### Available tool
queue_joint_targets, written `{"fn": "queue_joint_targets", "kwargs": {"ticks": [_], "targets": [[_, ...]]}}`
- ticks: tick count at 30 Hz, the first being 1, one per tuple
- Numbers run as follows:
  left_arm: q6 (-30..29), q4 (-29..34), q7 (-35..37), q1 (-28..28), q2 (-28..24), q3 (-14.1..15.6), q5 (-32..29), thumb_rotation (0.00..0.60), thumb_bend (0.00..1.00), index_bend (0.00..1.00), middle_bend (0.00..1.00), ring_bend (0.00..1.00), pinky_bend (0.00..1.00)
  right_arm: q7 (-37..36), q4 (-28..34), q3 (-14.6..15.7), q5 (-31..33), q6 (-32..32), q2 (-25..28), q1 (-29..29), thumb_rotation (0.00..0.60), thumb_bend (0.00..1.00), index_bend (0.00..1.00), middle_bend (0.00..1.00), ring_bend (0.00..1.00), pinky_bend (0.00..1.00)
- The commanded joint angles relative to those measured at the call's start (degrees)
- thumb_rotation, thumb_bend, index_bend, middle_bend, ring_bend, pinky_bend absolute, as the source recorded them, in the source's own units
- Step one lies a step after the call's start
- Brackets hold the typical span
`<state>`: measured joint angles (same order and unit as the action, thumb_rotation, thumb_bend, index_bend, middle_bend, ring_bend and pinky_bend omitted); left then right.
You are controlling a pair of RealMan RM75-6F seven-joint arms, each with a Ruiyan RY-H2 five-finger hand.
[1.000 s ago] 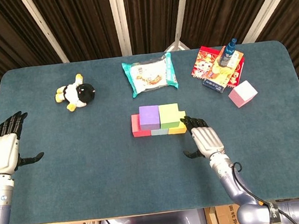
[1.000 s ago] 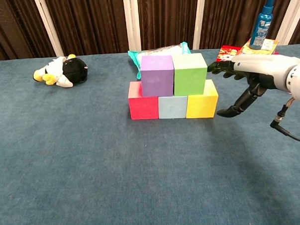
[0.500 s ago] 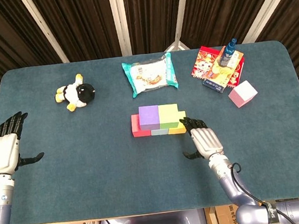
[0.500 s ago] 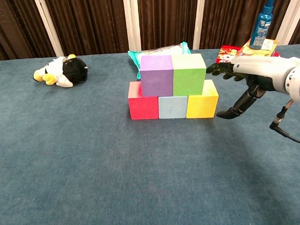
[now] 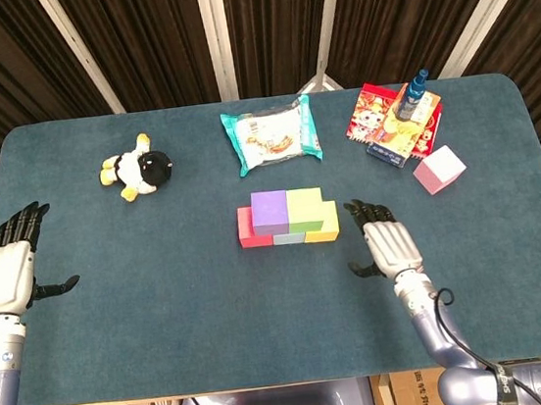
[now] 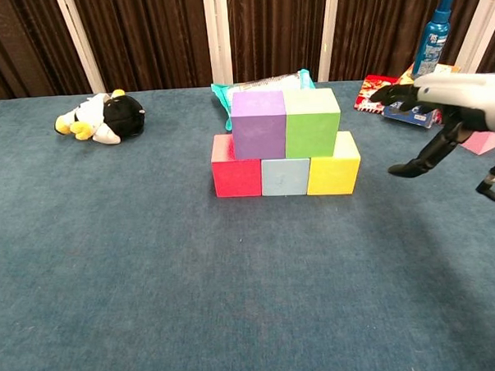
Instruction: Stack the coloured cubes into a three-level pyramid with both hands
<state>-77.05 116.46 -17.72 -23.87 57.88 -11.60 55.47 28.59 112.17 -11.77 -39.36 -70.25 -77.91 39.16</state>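
Right hand (image 5: 390, 244) has drawn back to the right since the earlier frames: it was touching or just beside the yellow cube (image 5: 322, 227) and green cube (image 5: 305, 206) at the stack's right end, and now stands clearly apart from them, bare cloth between. In the chest view the same hand (image 6: 441, 103) sits near the right frame edge, fingers extended and spread, thumb angled down, nothing in it.

Stack unchanged in position. Bottom row: red cube (image 6: 236, 175), grey-blue cube (image 6: 285, 176), yellow cube, touching side by side. Second row: purple cube (image 6: 259, 124) and green cube, touching, seated over the seams below. Faces look flush from the chest view.

Judgement: the withdrawal marks the end of a nudge or alignment on the second level; two of three levels are done. One cube is wanted for the top. The pink cube (image 5: 439, 169) lies on the table (image 5: 165, 304) well apart to the right, near the snack boxes (image 5: 389, 121) and blue bottle (image 5: 415, 91); it is the likely capstone and the right hand is the nearer one.

Left hand (image 5: 10, 266) hovers at the far left table edge, fingers spread, holding nothing, well apart from all cubes. Not seen in the chest view.

Plush toy (image 5: 136, 168) and snack packet (image 5: 272, 135) lie behind the stack, not involved.
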Motion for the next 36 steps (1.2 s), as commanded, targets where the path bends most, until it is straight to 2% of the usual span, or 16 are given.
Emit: {"fn": "queue_joint_targets", "kwargs": {"ticks": [1,5,9,15,27,31,36], "targets": [[-0.21,0.15,0.08,0.13,-0.1,-0.1,0.28,0.6,0.09,0.0,0.0,0.0,0.0,-1.43,-0.45,0.23,-1.59,0.16,3.31,-1.33,0.6,0.31,0.0,0.0,0.0,0.0],[-0.51,0.35,0.01,0.28,-0.22,-0.21,0.71,0.6,0.09,0.0,0.0,0.0,0.0,-3.87,-3.06,-0.56,-1.1,2.27,7.89,-2.32,0.6,0.31,0.0,0.0,0.0,0.0],[-1.07,0.53,-0.3,0.41,-0.2,-0.38,1.21,0.6,0.09,0.0,0.0,0.0,0.0,-6.61,-8.29,-1.64,0.46,6.81,12.42,-2.53,0.6,0.31,0.0,0.0,0.0,0.0],[-1.62,0.28,-1.34,0.42,0.33,-0.39,1.39,0.6,0.09,0.0,0.0,0.0,0.0,-9.48,-16.86,-2.39,4.51,15.48,15.02,-1.33,0.6,0.31,0.0,0.0,0.0,0.0],[-2.74,-0.86,-4.48,0.05,2.13,-0.55,0.58,0.6,0.09,0.0,0.0,0.0,0.0,-14.03,-36.24,-3.49,16.17,34.62,10.87,5.4,0.6,0.31,0.0,0.0,0.0,0.0],[-2.97,-1.64,-5.26,-0.17,2.79,-0.74,0.11,0.6,0.09,0.0,0.0,0.0,0.0,-15.92,-40.68,-3.63,19.39,38.98,8.87,7.16,0.6,0.31,0.0,0.0,0.0,0.0],[-2.86,-2.91,-6.17,-0.54,3.81,-0.98,-0.81,0.6,0.09,0.0,0.0,0.0,0.0,-16.8,-48.1,-2.01,22.57,43.21,5.36,10.24,0.6,0.31,0.0,0.0,0.0,0.0]]}}
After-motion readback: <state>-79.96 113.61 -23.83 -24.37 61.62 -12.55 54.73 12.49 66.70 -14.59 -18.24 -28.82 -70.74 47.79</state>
